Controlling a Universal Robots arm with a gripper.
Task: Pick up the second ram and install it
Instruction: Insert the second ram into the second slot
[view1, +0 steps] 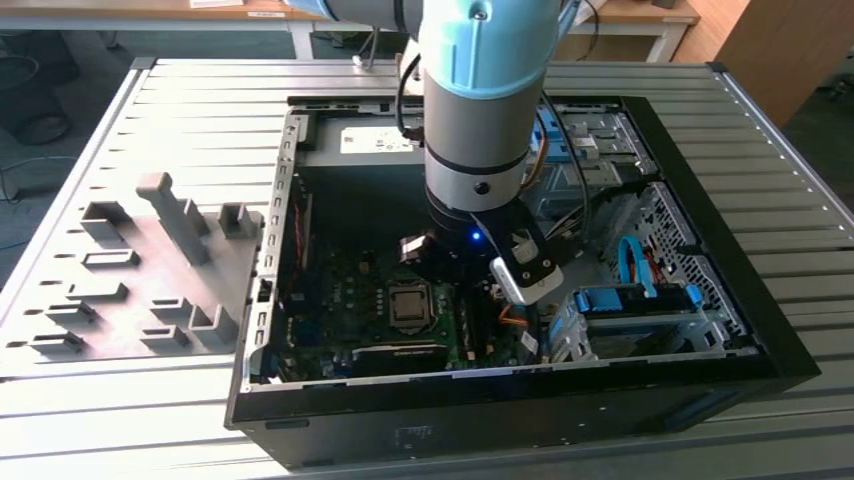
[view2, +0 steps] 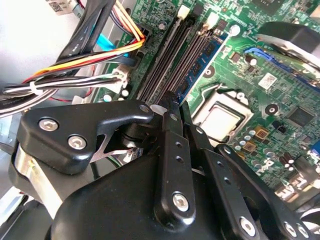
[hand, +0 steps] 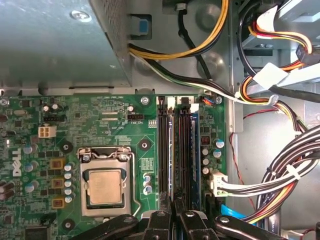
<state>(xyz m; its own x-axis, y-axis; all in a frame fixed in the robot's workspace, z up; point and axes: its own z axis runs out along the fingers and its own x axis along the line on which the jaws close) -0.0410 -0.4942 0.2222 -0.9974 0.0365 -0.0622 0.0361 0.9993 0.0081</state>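
Down inside the open computer case (view1: 721, 330), the claw (hand: 174, 212) hangs low over the memory slots (hand: 175, 150) of the green motherboard (hand: 100, 130), beside the processor socket (hand: 104, 186). Its fingers (view2: 172, 150) sit close together, though whether they pinch anything cannot be told. A blue-edged stick, apparently the second ram (hand: 195, 155), stands in the slot nearest the cable bundle (hand: 280, 175). Grey holder blocks (view1: 160, 270) rest on the counter (view1: 107, 400) at the exterior view's left.

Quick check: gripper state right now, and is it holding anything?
Gripper: fingers close together over the motherboard's memory slots; whether they clamp the second ram cannot be told.
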